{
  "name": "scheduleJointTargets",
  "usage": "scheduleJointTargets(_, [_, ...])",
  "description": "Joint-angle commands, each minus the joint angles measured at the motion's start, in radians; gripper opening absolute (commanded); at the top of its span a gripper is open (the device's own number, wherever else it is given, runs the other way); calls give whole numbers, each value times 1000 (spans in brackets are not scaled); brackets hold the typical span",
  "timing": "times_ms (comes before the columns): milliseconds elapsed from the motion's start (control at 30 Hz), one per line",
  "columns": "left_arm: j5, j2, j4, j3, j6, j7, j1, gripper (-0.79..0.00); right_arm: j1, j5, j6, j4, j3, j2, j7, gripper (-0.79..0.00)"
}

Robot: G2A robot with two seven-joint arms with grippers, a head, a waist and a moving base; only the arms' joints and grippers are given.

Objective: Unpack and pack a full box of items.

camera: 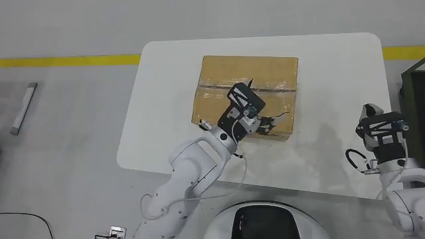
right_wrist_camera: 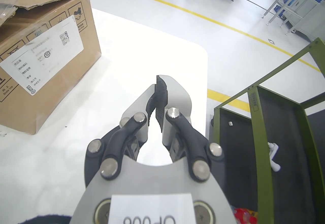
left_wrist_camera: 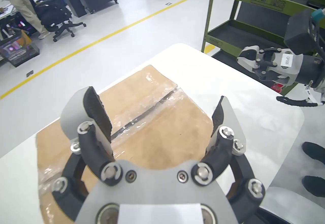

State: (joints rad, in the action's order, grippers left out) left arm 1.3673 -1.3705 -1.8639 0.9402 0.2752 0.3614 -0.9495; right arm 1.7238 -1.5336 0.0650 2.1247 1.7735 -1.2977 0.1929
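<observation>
At the centre of the top view, the cardboard box (camera: 247, 96) sits on the white table (camera: 332, 73), flaps closed, with a clear-taped seam running across its lid. I have the left gripper (camera: 269, 123) over the lower right part of the box as that frame shows it. In the left wrist view its jaws (left_wrist_camera: 155, 108) stand wide apart with nothing between them, the lid and seam of the box (left_wrist_camera: 142, 87) lying under the open gap. Toward the lower right of the top view, the right gripper (camera: 369, 113) sits at the table's right edge, well apart from the box. In the right wrist view its pads (right_wrist_camera: 158, 98) are pressed together and empty, above bare tabletop, with a labelled side of the box (right_wrist_camera: 38, 57) farther off. A green cart (right_wrist_camera: 261, 133) stands just beside the table on that side, and a yellow floor line (camera: 66, 60) runs behind the table.
</observation>
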Motion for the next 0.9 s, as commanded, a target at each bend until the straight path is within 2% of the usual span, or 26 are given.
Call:
scheduleJointTargets(0, [17, -8, 42, -37, 5, -14, 35, 0, 0, -4, -1, 2, 0, 0, -2, -785])
scheduleJointTargets(67, [86, -15, 82, -79, 48, -16, 84, 0, 1, -9, -5, 4, 1, 0, -4, -785])
scheduleJointTargets(233, [234, -26, 151, -130, 66, -9, 158, 0, 18, -7, -16, 15, 9, 0, -3, -785])
scheduleJointTargets(533, [506, -23, 206, -161, 124, -27, 212, 0, 32, -8, -27, 32, 5, -2, -4, -785])
scheduleJointTargets(667, [636, -17, 213, -163, 144, -60, 231, -142, 36, -8, -30, 34, 0, -3, -7, -785])
scheduleJointTargets(733, [675, -15, 214, -162, 151, -77, 234, -277, 39, -7, -32, 37, -2, -3, -7, -785])
scheduleJointTargets(767, [686, -15, 217, -160, 150, -83, 233, -317, 40, -8, -33, 38, -3, -3, -7, -785])
scheduleJointTargets(833, [719, -14, 220, -161, 148, -98, 235, -342, 42, -9, -34, 39, -5, -4, -8, -785])
scheduleJointTargets(867, [730, -15, 222, -160, 143, -106, 234, -409, 42, -8, -35, 40, -6, -4, -9, -785])
